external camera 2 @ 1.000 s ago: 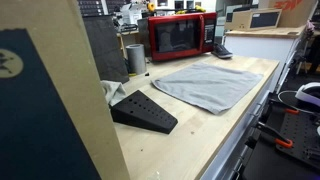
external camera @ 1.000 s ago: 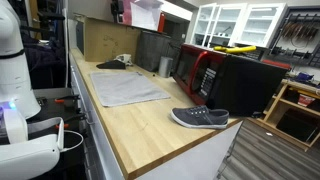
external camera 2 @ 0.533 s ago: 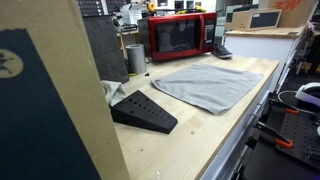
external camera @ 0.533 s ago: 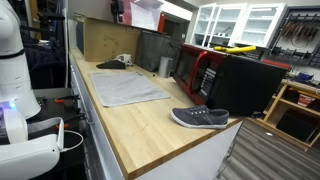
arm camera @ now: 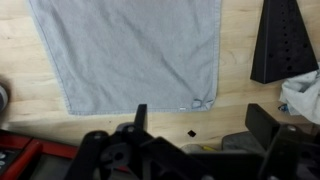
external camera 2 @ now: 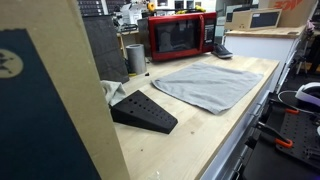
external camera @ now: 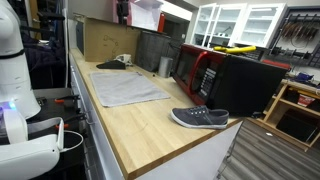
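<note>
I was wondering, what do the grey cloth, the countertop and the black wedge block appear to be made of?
Cloth: woven fabric, matte, with a hemmed edge and a corner loop. Countertop: light wood, smooth, with visible grain. Wedge block: probably matte black plastic or painted wood, with rows of holes.

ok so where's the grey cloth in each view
In an exterior view: grey cloth, left of centre.
In an exterior view: right of centre.
Wrist view: top, left to middle.
Shared landmark: black wedge block beside it.
</note>
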Action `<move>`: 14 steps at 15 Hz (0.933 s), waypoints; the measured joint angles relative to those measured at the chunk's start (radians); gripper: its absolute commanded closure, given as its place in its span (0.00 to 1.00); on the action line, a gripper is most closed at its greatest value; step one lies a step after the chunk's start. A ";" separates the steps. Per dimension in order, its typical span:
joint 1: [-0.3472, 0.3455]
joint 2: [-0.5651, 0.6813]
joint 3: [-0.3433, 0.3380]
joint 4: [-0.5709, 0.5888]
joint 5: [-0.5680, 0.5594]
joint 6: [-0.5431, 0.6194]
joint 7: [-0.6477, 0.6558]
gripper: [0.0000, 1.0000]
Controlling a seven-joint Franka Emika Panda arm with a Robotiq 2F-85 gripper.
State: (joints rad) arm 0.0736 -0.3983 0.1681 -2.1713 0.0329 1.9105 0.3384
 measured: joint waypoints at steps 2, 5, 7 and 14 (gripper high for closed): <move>-0.002 -0.029 -0.064 -0.034 0.050 -0.002 -0.054 0.00; -0.018 -0.078 -0.141 -0.108 0.102 -0.004 -0.128 0.00; -0.035 -0.102 -0.178 -0.157 0.111 -0.003 -0.164 0.00; -0.111 -0.106 -0.258 -0.334 0.107 0.186 -0.308 0.00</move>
State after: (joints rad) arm -0.0374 -0.5044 -0.0898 -2.5052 0.1400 2.0966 0.0307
